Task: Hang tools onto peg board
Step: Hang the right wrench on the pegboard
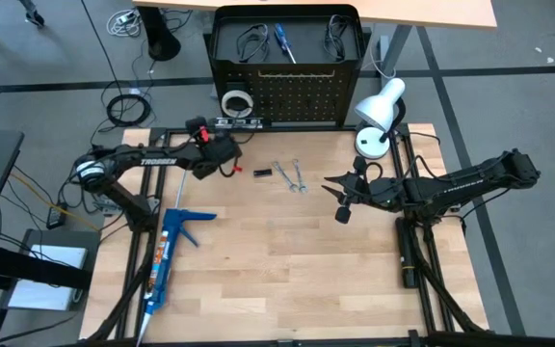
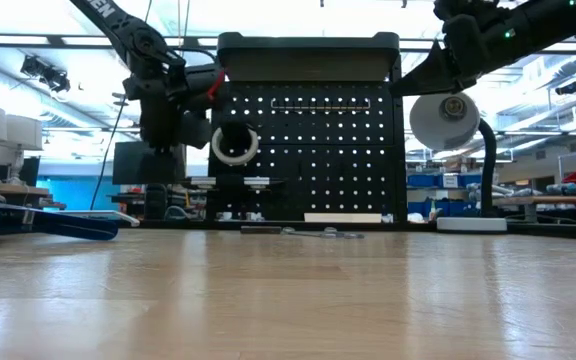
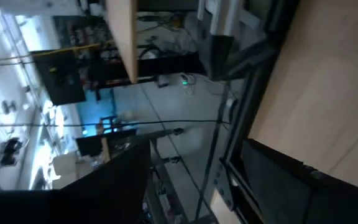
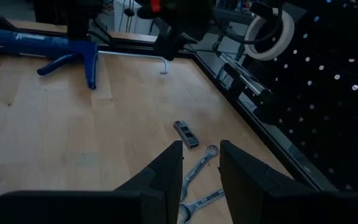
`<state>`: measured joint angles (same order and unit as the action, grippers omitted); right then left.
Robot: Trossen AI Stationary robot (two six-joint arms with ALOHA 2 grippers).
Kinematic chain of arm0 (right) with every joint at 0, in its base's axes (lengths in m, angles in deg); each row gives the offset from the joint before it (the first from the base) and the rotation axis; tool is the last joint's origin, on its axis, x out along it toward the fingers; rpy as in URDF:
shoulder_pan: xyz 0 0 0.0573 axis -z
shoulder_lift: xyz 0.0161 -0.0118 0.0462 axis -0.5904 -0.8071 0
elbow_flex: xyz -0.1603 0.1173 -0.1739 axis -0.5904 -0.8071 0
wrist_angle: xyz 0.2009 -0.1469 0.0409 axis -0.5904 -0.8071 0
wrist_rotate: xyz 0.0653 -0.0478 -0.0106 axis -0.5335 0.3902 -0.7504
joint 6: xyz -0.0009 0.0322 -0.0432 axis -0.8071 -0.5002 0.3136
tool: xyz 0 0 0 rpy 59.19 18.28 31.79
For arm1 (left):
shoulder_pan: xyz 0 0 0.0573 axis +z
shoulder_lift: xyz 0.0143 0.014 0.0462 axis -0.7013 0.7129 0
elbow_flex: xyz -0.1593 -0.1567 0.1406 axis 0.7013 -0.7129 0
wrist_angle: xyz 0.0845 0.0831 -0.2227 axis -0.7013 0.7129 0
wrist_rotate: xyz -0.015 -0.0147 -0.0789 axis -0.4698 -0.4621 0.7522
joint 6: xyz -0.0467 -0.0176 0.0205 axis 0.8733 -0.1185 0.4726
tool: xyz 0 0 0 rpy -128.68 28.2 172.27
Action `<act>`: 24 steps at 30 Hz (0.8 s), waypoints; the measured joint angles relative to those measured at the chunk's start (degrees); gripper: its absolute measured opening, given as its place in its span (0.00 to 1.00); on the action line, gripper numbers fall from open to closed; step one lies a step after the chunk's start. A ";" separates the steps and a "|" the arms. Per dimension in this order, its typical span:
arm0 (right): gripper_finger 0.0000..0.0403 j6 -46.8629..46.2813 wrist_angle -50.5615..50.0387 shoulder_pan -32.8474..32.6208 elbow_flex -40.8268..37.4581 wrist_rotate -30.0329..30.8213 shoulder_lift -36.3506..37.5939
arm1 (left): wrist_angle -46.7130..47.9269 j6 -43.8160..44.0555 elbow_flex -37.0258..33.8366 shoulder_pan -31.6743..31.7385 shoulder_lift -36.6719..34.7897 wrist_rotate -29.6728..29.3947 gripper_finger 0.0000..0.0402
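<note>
The left gripper (image 1: 227,154) hangs near the front of the large upright black perforated metal peg board (image 1: 302,92), its fingers standing wide apart and empty. Just beyond it the white tape ring (image 1: 236,100) already hangs on the board; farther along its top sit black wire loops (image 1: 251,40) and a blue-handled screwdriver (image 1: 283,40).

To that gripper's right, on the pale wooden worktop (image 1: 277,260), lie a small black strip with white marks (image 1: 262,173) and two silver wrenches (image 1: 291,174) side by side. Well in front of it lies a blue caulking gun (image 1: 167,253).

The right gripper (image 1: 339,198) hovers above the worktop with its fingers partly apart and nothing between them; the wrenches lie just ahead of it and the white desk lamp (image 1: 379,114) off to its side.

The step in hand looks like fetching the black strip. It would go best by coming straight down over the strip, clear of the wrenches, so that only it lifts.

The right wrist view shows the wrenches (image 4: 197,180) right below the fingertips and the strip (image 4: 185,134) beyond. The low view shows the ring (image 2: 234,146) sitting on its peg and the arms well clear of the worktop; the left wrist view shows no tool.
</note>
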<state>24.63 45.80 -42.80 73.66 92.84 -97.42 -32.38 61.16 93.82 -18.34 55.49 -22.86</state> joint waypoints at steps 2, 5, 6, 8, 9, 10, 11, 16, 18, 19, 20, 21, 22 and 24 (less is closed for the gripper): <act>0.28 -1.14 0.00 0.00 0.01 -0.01 0.00 | 0.79 2.55 0.08 -2.30 0.00 -2.02 0.65; 0.28 -4.75 -0.65 0.00 0.00 0.01 0.00 | 1.47 5.73 0.94 -7.19 0.00 -2.39 0.65; 0.28 -6.07 -1.29 0.00 0.01 0.01 0.00 | 1.46 6.75 1.42 -9.16 0.00 -2.45 0.65; 0.28 -8.40 -2.35 0.00 0.00 0.12 0.00 | 1.37 8.32 2.49 -13.25 0.00 -2.61 0.64; 0.27 -9.25 -2.63 0.00 0.00 0.49 0.00 | 1.15 8.86 3.09 -15.21 0.00 -2.92 0.64; 0.27 -9.58 -2.74 0.00 0.00 0.57 0.00 | 0.51 9.60 3.65 -17.22 0.00 -3.49 0.63; 0.27 -9.68 -2.72 0.00 0.00 0.66 0.00 | -0.37 10.05 4.23 -19.19 0.00 -4.13 0.63; 0.24 -12.61 1.56 -0.01 0.01 0.73 0.00 | -9.26 10.04 4.90 -27.31 0.00 -3.63 0.60; 0.23 -14.05 4.20 -0.34 0.00 0.73 0.00 | -13.48 10.24 4.92 -29.59 0.00 -0.34 0.60; 0.23 -14.19 5.35 -0.67 0.02 0.75 0.00 | -15.25 10.46 4.92 -30.49 0.00 1.88 0.60; 0.23 -14.19 6.27 -1.18 0.00 0.92 0.00 | -16.84 10.64 4.92 -31.27 0.00 4.22 0.60; 0.22 -14.21 6.81 -1.73 0.00 1.51 0.00 | -18.05 11.11 4.92 -31.98 0.00 6.58 0.60; 0.22 -14.32 7.01 -2.44 0.02 2.58 0.00 | -18.95 11.51 4.92 -32.65 0.00 8.86 0.60; 0.21 -15.00 6.71 -4.24 0.02 5.91 0.00 | -21.22 11.57 4.61 -33.97 0.00 12.40 0.60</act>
<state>9.63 52.51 -47.03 73.68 98.75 -97.42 -53.60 72.73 98.43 -52.31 55.49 -10.46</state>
